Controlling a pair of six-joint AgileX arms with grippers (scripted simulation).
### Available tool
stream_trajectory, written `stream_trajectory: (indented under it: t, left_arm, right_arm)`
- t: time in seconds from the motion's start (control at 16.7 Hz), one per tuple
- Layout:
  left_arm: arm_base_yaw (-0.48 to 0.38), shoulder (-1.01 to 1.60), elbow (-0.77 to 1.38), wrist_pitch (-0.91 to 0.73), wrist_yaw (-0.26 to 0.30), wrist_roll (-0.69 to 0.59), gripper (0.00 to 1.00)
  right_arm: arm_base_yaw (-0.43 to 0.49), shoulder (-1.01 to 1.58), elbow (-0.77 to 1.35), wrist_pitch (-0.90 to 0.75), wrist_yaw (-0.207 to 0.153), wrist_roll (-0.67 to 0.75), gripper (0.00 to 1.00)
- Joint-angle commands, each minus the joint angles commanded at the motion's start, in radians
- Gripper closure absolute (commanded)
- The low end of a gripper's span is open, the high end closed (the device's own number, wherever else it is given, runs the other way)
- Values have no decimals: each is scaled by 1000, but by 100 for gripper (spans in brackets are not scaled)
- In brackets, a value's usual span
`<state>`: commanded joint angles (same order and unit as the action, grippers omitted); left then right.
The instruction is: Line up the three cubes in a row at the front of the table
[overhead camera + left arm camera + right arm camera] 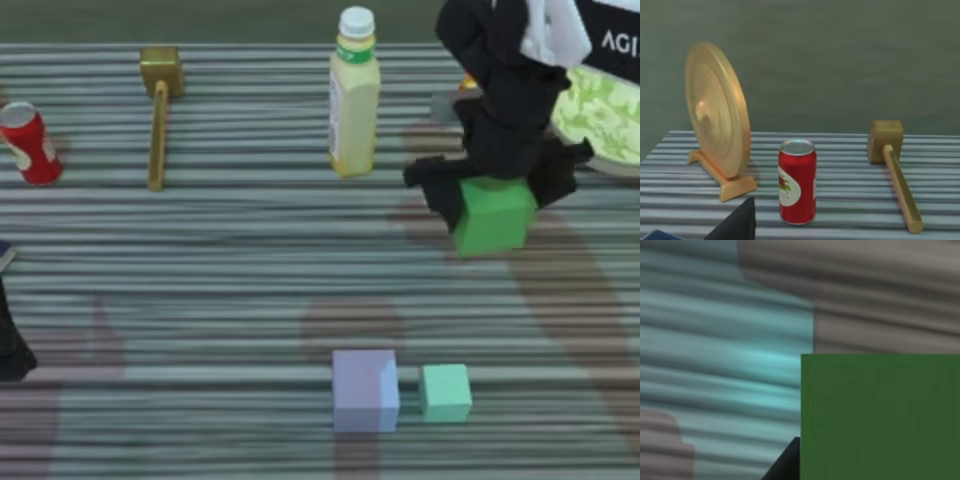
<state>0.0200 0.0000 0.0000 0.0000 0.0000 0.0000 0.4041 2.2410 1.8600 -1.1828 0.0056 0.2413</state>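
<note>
The right gripper is down over the bright green cube at the right side of the tabletop, well back from the front edge. Its fingers straddle the block's left and right faces and look clenched on it, though whether the cube is lifted or still seated cannot be told from above.

Up front, the lavender-blue cube and the mint-green cube sit just beside each other in a line, a thin gap between them. So 2 of 3 look placed, and the biggest one is the piece outstanding.

Handling, as a judgement: a plain matte block, rigid, flat-sided, probably not slippery and not fragile. It is the widest of the 3, so the fingers need a broad spread, gripping opposite faces near mid-height to stop it pivoting.

The views differ. The top view alone gives the layout: the row, the mayonnaise-style bottle, the hammer, the red can. The right wrist view shows just a big flat green face and striped surface, with no sight of the row. The left wrist view shows a wooden disc on a stand, which the top view does not show, while the left gripper sits parked at the left edge, its state impossible to tell.
</note>
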Motion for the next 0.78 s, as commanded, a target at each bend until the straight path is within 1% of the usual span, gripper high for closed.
stream_trajectory:
  t: [0.3, 0.42, 0.6, 0.78]
  left_arm:
    - [0, 0, 0, 0, 0, 0, 0]
    - [0, 0, 0, 0, 0, 0, 0]
    - [0, 0, 0, 0, 0, 0, 0]
    - [0, 0, 0, 0, 0, 0, 0]
  right_arm:
    - [-3, 2, 2, -2, 0, 4, 100]
    - [29, 10, 20, -10, 0, 39, 100]
    - [133, 35, 71, -40, 2, 166, 100]
    - [276, 64, 131, -80, 2, 356, 100]
